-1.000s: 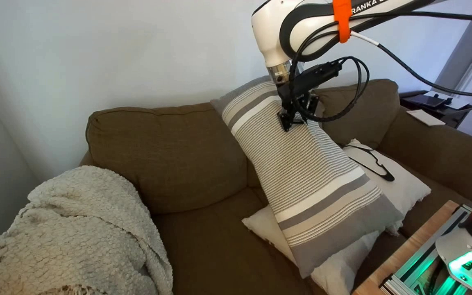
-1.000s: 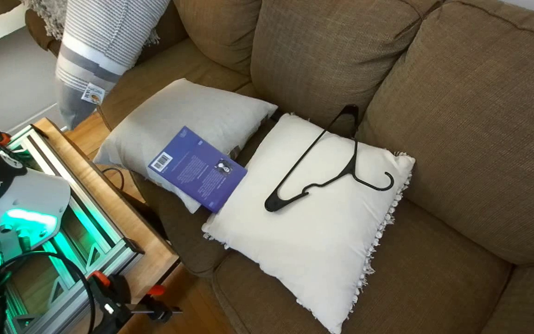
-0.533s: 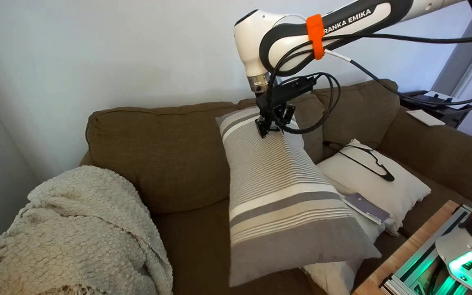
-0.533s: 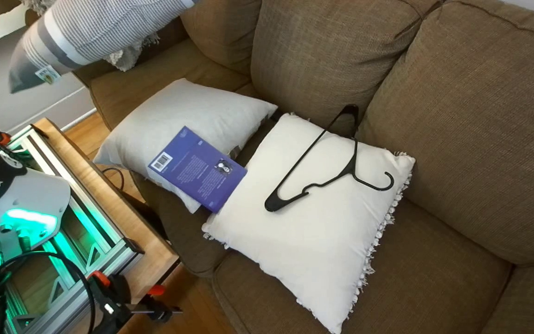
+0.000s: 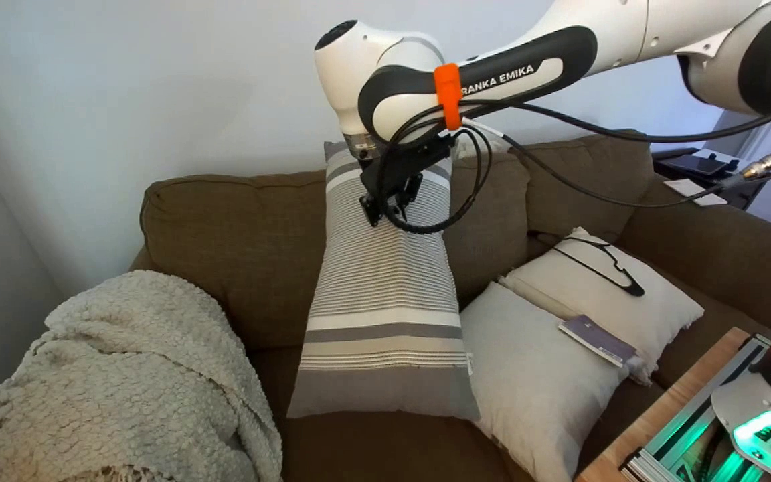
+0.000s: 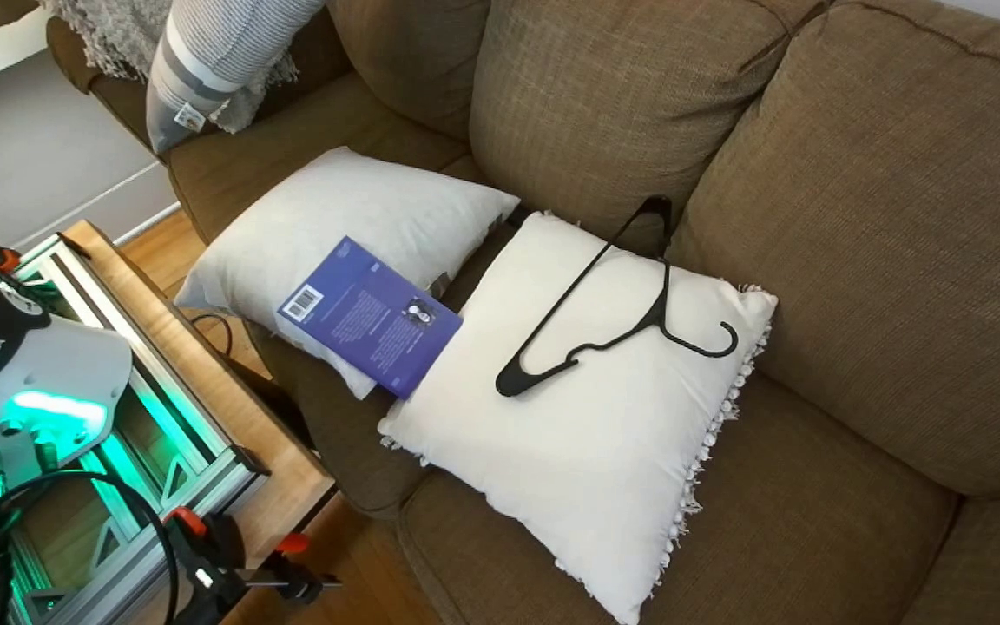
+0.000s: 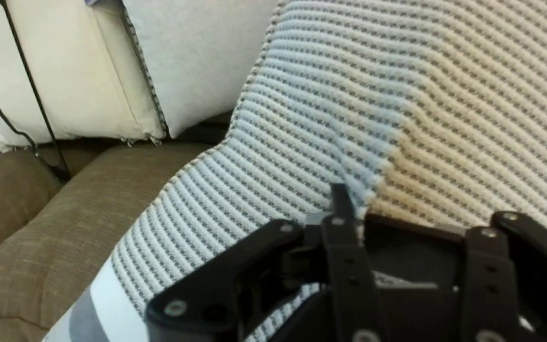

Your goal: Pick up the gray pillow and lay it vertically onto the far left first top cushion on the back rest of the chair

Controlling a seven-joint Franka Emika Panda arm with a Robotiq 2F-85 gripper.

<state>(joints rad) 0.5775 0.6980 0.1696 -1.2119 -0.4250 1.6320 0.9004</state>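
Note:
The gray pillow [image 5: 392,281] is long and striped, with a gray band at each end. It hangs from my gripper [image 5: 389,217], its long side running up and down in an exterior view. The gripper is shut on a pinched fold in the pillow's upper middle; the fold also shows in the wrist view [image 7: 356,209]. The pillow overlaps the right part of the widest olive-brown backrest cushion [image 5: 238,248], and that part is hidden. I cannot tell whether it touches the cushion. Its lower end is above the seat of the chair [image 5: 372,448], a brown sofa. An exterior view shows its labelled lower end [image 6: 231,52].
A cream knitted blanket [image 5: 151,381] covers the sofa's left end. Right of the held pillow lie a plain pale pillow [image 5: 533,381], a purple book [image 5: 600,340] and a white fringed pillow [image 6: 569,434] with a black hanger [image 6: 613,343]. The robot's wooden stand [image 6: 292,469] is in front. A wall stands behind.
My arm has moved left in an exterior view, carrying the pillow. The pillow has swung from a slant to nearly straight, off the pale pillow and book, which have come into view.

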